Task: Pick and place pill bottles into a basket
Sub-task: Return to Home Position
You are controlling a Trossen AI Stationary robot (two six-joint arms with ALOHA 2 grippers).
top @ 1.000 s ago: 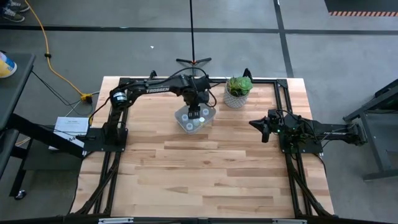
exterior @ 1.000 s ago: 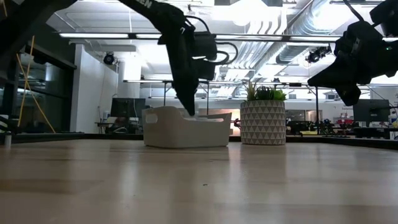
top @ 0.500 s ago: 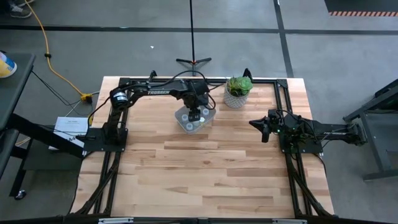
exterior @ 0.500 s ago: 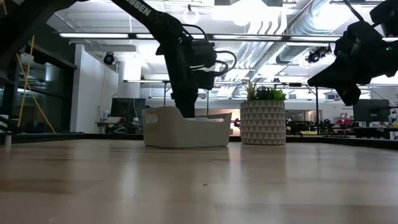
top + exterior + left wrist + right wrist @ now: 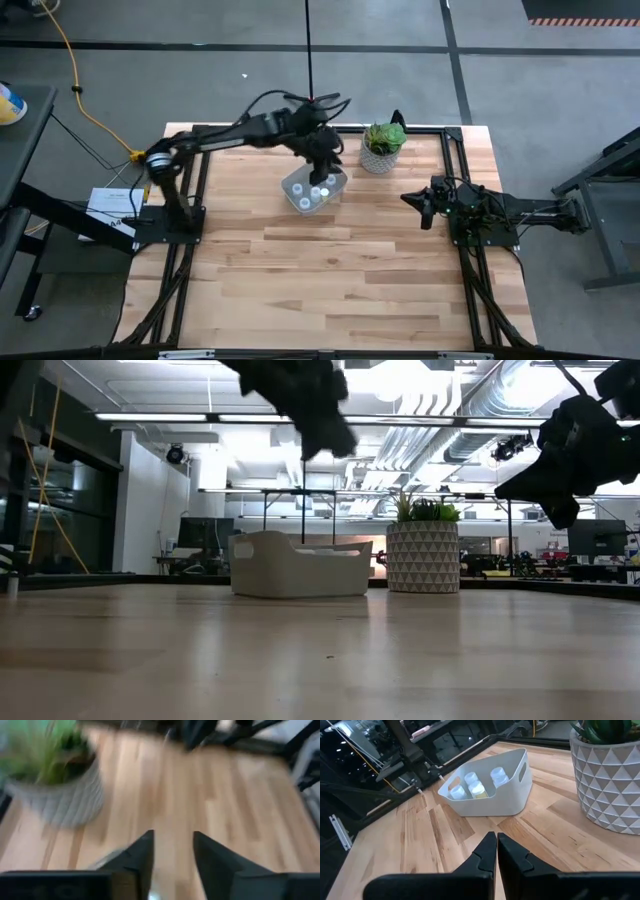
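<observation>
Basket (image 5: pixel 492 800), rounded translucent plastic, is holding cylindrical white-capped pill bottles (image 5: pixel 473 785). Left gripper (image 5: pixel 173 835), fingers apart, is hovering above basket; right gripper (image 5: pixel 496 836), fingers together, is waiting well apart from it.

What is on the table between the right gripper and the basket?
Nothing: the high view shows only bare table between the right gripper and the basket. The plant pot stands off that line. The left gripper hangs open over the basket.
</observation>
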